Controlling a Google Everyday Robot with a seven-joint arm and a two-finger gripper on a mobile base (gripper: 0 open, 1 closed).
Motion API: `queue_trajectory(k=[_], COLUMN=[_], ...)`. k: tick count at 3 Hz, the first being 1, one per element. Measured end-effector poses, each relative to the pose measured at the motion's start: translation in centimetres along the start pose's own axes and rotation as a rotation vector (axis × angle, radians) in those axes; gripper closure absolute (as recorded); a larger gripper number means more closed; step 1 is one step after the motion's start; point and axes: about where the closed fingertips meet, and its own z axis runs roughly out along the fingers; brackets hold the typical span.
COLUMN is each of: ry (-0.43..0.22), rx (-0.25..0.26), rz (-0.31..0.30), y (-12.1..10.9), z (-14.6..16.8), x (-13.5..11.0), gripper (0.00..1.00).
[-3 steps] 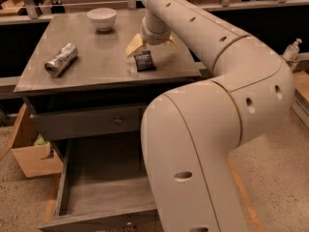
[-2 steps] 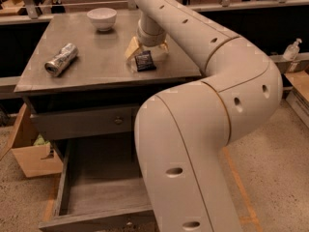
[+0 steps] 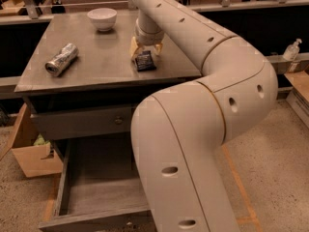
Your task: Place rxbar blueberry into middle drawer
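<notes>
The rxbar blueberry point(image 3: 144, 61), a small dark-wrapped bar, lies flat on the grey cabinet top point(image 3: 96, 74) near its middle right. My gripper point(image 3: 145, 49) points down just behind and above the bar, its pale fingers point(image 3: 134, 48) spread to either side, open and holding nothing. The middle drawer point(image 3: 96, 178) is pulled out below the cabinet front, a grey wooden box with a plank floor; my arm hides its right part.
A crushed silver can point(image 3: 62, 59) lies on the left of the cabinet top and a white bowl point(image 3: 102, 18) stands at the back. A closed drawer front with a knob point(image 3: 118, 121) is above the open drawer. A cardboard box point(image 3: 29, 156) sits on the floor at left.
The arm has swung left across the view and the gripper has shifted slightly left, coming closer over the bar. The bar has not moved.
</notes>
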Motion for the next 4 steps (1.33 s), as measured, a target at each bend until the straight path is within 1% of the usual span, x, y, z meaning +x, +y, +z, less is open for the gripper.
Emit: queue_trajectory(k=[1,2,3,4], ry=[0.000,0.000,-0.041,-0.162], rx=[0.000,0.000,-0.027,-0.162], rz=[0.000,0.000,-0.012,-0.086], y=[0.0,0.0,-0.7,-0.5], z=[-0.8,-0.8,-3.5,-9.4], x=[-0.4,-0.4,0.2,2.2], gripper=[0.87,1.00,1.00,1.00])
